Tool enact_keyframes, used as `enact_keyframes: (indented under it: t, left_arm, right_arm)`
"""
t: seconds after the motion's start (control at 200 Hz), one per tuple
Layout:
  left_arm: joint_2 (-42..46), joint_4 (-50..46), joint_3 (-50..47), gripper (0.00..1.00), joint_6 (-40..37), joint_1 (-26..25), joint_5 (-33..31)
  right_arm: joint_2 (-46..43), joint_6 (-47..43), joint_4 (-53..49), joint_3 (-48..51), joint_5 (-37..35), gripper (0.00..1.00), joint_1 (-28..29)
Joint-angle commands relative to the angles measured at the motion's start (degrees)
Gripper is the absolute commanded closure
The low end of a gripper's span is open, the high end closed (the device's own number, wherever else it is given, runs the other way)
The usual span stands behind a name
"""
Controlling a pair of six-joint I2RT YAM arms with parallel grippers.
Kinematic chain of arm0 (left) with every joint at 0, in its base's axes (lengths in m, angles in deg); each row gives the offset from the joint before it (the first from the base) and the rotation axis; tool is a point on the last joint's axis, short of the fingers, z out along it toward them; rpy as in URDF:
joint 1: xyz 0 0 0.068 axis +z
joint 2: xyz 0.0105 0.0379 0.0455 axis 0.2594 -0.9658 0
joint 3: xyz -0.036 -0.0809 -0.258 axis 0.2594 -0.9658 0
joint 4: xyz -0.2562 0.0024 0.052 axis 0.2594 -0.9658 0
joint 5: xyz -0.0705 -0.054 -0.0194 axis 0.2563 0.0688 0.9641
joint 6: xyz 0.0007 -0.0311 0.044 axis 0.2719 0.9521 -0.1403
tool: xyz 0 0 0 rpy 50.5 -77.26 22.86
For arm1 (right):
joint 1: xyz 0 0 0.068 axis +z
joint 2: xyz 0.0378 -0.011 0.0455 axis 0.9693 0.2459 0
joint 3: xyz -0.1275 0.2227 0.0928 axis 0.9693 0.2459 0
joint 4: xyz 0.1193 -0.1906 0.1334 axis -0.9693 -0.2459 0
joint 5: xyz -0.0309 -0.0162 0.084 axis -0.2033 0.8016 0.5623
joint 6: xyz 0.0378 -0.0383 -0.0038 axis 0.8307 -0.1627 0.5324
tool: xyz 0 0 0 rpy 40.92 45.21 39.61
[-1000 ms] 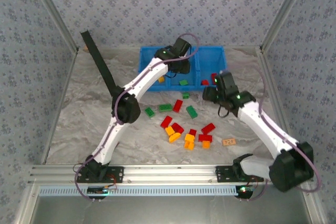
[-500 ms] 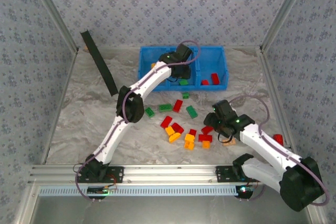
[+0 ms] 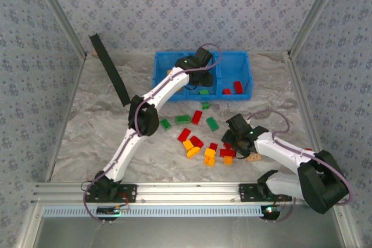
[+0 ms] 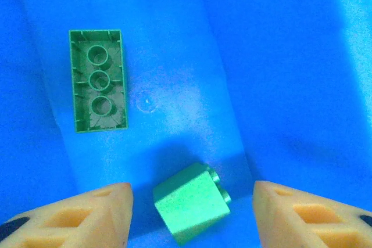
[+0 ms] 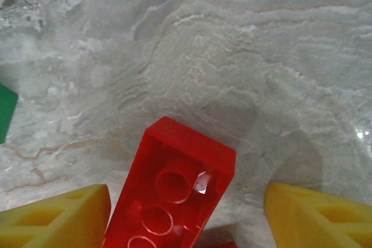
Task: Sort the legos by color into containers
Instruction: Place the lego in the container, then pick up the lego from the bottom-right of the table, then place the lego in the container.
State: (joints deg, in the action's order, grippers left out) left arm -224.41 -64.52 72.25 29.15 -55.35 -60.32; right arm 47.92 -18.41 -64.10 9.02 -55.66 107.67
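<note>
The blue tray (image 3: 231, 62) stands at the back. My left gripper (image 3: 201, 82) hangs over its middle compartment (image 4: 174, 39), open. A small green brick (image 4: 192, 202) lies on its side between the fingers, touching neither. An upside-down green brick (image 4: 97, 88) lies beyond it. Two red bricks (image 3: 238, 87) rest in the right compartment. My right gripper (image 3: 233, 139) is low over the loose pile, open, with an upside-down red brick (image 5: 171, 196) between its yellow fingers (image 5: 55, 219). Red, green and orange bricks (image 3: 210, 154) are scattered mid-table.
A tan wooden piece (image 3: 253, 157) lies just right of the pile, under my right arm. A black strip (image 3: 110, 68) leans at the back left. A red object (image 3: 308, 151) peeks out by the right wall. A green brick corner (image 5: 6, 120) shows left of the red brick.
My right gripper has come from the tray's right compartment down to the pile and now straddles a red brick. The left gripper shifted slightly over the middle compartment.
</note>
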Motion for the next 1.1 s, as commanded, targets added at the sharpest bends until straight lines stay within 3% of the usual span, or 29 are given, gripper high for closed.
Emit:
enact_keyframes:
  t: [0.0,0.195,0.46,0.615,0.84,1.094]
  left_arm:
    - [9.9,-3.6,2.0,0.43,-4.5,-1.3,-1.4]
    - [20.0,-7.6,-6.9,0.45,-8.9,-2.9,-5.1]
    - [45.9,-0.3,-49.5,0.43,-3.2,-6.1,-7.6]
    - [56.1,0.8,-66.4,0.42,2.0,-11.6,-7.3]
    - [59.7,9.1,-80.9,0.41,7.3,-19.6,-4.0]
    - [55.0,13.2,-82.6,0.41,5.9,-25.6,-5.5]
  right_arm:
    - [2.3,1.5,2.6,0.5,-1.4,0.31,0.5]
    - [6.9,-0.4,3.6,-1.6,-2.0,0.46,0.1]
    - [11.7,-8.1,3.9,-6.1,-2.3,0.69,-0.5]
    - [9.7,-15.9,-3.6,-12.2,-3.7,0.74,-1.4]
    - [7.0,-29.9,-12.7,-25.9,-4.5,0.76,-7.4]
    - [14.2,-41.2,-12.8,-42.8,-2.4,0.75,-13.1]
